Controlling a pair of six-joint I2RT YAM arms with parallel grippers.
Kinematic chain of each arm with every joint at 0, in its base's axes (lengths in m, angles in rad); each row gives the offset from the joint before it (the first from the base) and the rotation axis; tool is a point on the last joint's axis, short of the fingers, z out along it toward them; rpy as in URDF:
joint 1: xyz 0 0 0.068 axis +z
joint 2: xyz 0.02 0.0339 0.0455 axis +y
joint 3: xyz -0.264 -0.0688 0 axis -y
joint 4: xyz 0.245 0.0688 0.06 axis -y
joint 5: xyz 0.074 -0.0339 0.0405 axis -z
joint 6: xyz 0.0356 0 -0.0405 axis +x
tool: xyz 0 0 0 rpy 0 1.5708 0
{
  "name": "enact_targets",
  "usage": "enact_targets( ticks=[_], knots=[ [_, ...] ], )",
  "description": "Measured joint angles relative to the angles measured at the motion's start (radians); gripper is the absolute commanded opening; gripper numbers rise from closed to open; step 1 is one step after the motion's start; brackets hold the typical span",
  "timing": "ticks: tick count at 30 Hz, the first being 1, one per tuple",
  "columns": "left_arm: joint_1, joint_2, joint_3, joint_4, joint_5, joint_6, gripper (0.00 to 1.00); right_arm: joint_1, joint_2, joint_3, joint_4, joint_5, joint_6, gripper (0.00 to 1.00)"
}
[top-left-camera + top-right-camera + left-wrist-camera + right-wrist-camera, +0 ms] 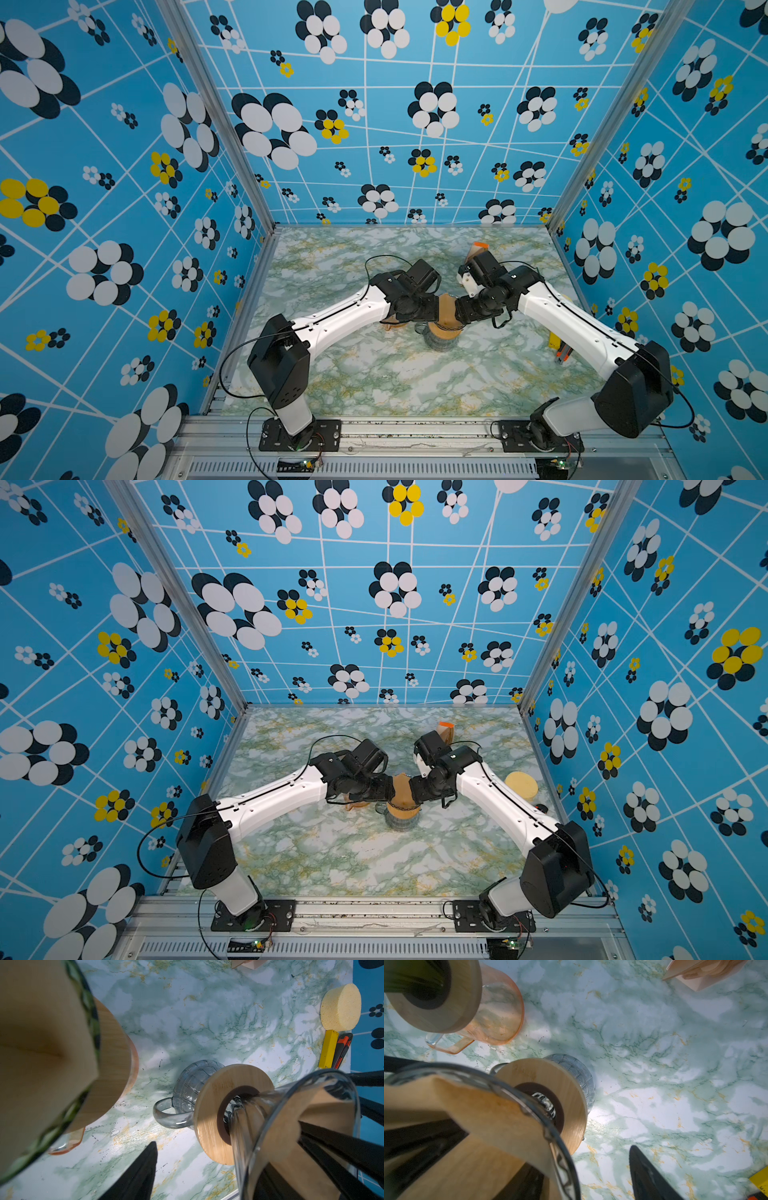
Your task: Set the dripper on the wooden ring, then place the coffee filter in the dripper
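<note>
Tan, cone-folded coffee filter (481,1113)

The left arm (340,316) and right arm (561,320) are built alike, with glossy white moulded shells dotted with small screws. Bulky matte-black joint housings (282,365) join the shells, and thin black cables (220,372) loop outside. Black screwed base plates (299,434) sit at seven and five o'clock in both top views.

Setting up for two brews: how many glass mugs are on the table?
2. An orange-tinted mug stands under the green dripper; a grey mug stands beside it, under the clear dripper holding the brown filter. Others may be hidden.
</note>
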Motion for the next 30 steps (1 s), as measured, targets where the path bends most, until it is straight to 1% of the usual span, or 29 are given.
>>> enact_targets(
  ticks=[9,13,25,30],
  knots=[
    [0.0,0.003,-0.004,0.015,0.0,-0.003,0.67,-0.002,0.0,-0.008,0.004,-0.001,-0.004,0.65],
    [0.0,0.005,-0.004,0.014,0.0,-0.008,0.67,-0.002,0.0,-0.008,0.007,-0.007,-0.003,0.66],
    [0.0,0.005,-0.004,0.014,0.0,-0.008,0.67,-0.021,0.007,0.018,0.054,-0.134,0.016,0.72],
    [0.0,0.005,-0.004,0.014,0.0,-0.008,0.67,-0.021,0.058,0.021,0.062,-0.143,0.016,0.74]
  ],
)
